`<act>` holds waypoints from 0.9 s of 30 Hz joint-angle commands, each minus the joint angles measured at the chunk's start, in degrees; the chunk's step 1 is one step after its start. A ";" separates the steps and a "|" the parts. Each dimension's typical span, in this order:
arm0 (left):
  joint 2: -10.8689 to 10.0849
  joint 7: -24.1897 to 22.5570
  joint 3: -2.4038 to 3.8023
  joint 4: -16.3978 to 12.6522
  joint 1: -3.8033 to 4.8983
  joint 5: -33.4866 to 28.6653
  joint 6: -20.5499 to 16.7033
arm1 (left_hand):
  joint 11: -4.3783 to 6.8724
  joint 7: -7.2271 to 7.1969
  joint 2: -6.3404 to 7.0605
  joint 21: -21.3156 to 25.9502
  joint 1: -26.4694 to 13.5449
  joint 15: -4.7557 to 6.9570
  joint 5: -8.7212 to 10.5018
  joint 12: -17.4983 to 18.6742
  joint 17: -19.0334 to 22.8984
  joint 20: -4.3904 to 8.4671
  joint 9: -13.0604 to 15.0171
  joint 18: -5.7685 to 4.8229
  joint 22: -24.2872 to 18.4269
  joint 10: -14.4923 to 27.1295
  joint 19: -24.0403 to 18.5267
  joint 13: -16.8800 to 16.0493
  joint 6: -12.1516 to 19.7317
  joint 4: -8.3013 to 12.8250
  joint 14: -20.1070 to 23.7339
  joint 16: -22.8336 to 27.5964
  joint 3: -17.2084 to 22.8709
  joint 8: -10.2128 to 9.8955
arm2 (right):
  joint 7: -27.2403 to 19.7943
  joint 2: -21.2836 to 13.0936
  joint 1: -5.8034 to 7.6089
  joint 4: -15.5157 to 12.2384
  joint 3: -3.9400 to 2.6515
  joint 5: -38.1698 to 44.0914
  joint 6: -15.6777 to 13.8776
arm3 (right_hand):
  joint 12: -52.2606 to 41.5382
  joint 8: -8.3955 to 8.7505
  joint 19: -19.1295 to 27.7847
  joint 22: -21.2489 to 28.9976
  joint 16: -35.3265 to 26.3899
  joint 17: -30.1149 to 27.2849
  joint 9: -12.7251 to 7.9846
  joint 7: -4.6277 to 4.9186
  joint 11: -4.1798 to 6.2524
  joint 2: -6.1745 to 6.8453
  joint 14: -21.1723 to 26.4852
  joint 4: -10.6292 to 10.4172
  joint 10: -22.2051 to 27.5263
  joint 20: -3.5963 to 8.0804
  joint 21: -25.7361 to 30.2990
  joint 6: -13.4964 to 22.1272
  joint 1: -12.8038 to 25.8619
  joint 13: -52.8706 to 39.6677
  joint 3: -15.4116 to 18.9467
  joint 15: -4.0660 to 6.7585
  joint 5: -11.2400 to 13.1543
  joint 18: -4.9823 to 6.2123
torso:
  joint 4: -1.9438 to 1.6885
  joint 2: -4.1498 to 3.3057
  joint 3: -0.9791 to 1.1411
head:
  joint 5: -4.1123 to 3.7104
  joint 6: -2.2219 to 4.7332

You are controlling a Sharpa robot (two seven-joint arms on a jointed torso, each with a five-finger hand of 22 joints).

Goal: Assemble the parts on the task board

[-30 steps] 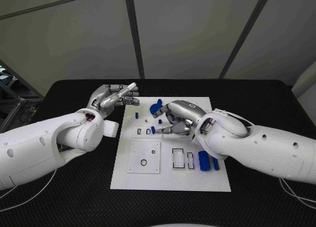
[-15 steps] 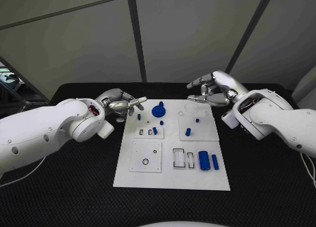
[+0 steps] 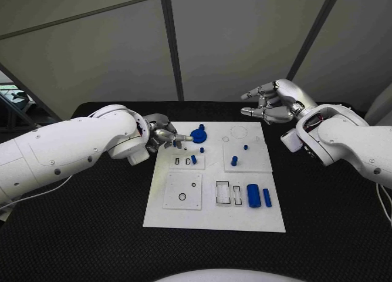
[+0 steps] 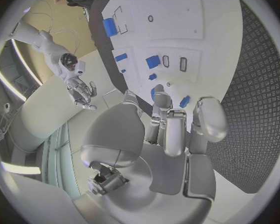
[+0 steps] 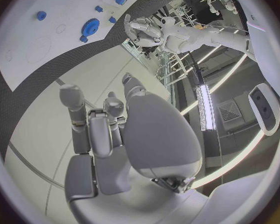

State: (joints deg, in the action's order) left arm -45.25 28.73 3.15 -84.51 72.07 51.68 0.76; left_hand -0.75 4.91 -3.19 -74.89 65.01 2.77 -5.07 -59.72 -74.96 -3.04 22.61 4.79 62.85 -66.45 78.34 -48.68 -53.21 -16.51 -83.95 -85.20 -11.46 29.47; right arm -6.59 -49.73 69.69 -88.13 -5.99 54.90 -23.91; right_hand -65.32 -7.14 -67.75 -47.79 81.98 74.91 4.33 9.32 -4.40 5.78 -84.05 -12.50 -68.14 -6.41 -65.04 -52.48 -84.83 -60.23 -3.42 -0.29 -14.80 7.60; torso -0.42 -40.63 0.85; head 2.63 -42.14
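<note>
1. the task board (image 3: 215, 218) lies in the middle of the black table (image 3: 77, 235), its long side running from near to far.
2. parts on it look partly placed: a round blue gear-like piece (image 3: 199, 137) sits at the far left of the board, small blue pegs (image 3: 234, 160) stand on the right mid panel, another small peg (image 3: 193, 158) stands by the slots of the left mid panel, and two blue cylinders (image 3: 253, 195) lie near the board's near right.
3. left open, by the look of it: the rectangular slots (image 3: 222, 192) just left of the cylinders, the round hole (image 3: 183, 197) in the near left panel and the ring outline (image 3: 238, 132) at the far right. the task seems roughly midway.
4. the left hand (image 3: 165, 136) hovers at the board's far left edge, fingers stretched toward the gear-like piece, just beside it; it seems to hold nothing, though contact cannot be told.
5. the right hand (image 3: 272, 106) is raised beyond the board's far right corner, well apart from the parts, fingers loosely apart and empty.
</note>
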 commanded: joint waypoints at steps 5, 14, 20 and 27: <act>2.49 6.27 -1.59 1.85 1.05 4.17 5.54 | 0.07 -0.07 -0.58 -0.79 0.75 0.28 0.29 -0.61 -7.50 -0.02 0.66 -0.07 1.97 -0.38 1.61 -0.88 0.71 -0.03 -3.85 -0.17 -0.59 0.71 | 0.76 0.36 0.11 0.59 -0.06 -0.96 0.63 | 0.20 -0.31 0.18 0.10 -0.33 1.56 -0.09 0.08 0.04 -0.65 -2.49 0.13 0.19 0.28 0.37 -0.27 0.31 0.05 0.10 0.35 -0.04 0.32 | -0.08 -0.15 -0.07 | 0.12 -0.54; 4.58 6.47 -2.63 2.78 1.69 4.36 6.68 | 0.17 -0.19 -0.79 -1.40 0.73 0.34 0.29 -1.26 -7.53 0.04 1.14 -0.31 3.18 -0.92 2.38 -1.61 0.68 -0.05 -3.86 -0.14 -0.88 1.21 | 1.73 0.98 0.11 1.35 -0.06 -0.35 1.36 | 0.19 -0.30 0.11 0.33 -0.49 1.44 -0.14 0.07 0.05 -0.74 -2.51 -0.08 0.08 0.30 0.61 -0.21 0.71 0.12 0.30 0.37 0.17 0.33 | -0.03 -0.25 -0.13 | 0.13 -1.02; 5.31 6.27 -2.75 2.76 1.81 4.38 6.93 | 0.32 -0.39 -1.03 -1.57 0.82 0.46 0.26 -1.50 -7.56 0.11 1.75 -0.40 3.63 -1.14 2.75 -1.85 0.44 -0.02 -3.86 -0.12 -1.11 1.89 | 2.09 1.16 0.11 1.86 -0.06 -0.13 1.62 | 0.21 -0.30 0.10 0.42 -0.53 1.40 -0.15 0.07 0.05 -0.76 -2.52 -0.14 0.08 0.31 0.70 -0.20 0.82 0.16 0.36 0.37 0.23 0.34 | -0.05 -0.27 -0.15 | 0.07 -1.24; 5.84 6.13 -2.77 2.45 1.85 4.38 7.27 | 0.42 -0.50 -1.17 -1.63 0.89 0.54 0.24 -1.55 -7.58 0.16 2.14 -0.44 3.83 -1.20 2.92 -1.89 0.37 -0.01 -3.87 -0.10 -1.24 2.29 | 2.30 1.54 0.11 2.60 -0.06 -0.09 1.88 | 0.18 -0.32 0.10 0.49 -0.58 1.36 -0.15 0.06 0.05 -0.79 -2.51 -0.17 0.04 0.31 0.76 -0.22 0.89 0.14 0.39 0.37 0.23 0.35 | -0.04 -0.34 -0.12 | 0.01 -1.47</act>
State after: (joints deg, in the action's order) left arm -39.52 34.56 0.37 -81.88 73.80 55.56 6.95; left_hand -0.32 4.92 -3.94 -76.29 65.76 2.77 -5.07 -60.98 -74.94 -2.87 24.72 4.80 66.64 -67.29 80.98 -50.50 -52.81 -16.51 -83.95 -85.20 -12.41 31.59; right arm -4.54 -48.29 69.69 -85.59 -5.99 54.58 -22.65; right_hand -65.33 -7.11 -67.77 -47.35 81.69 74.90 4.24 9.32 -4.40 5.24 -84.04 -12.67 -68.15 -6.42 -64.54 -52.47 -84.29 -60.12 -3.26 -0.29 -14.80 7.59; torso -0.48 -40.94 0.71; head 2.64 -43.54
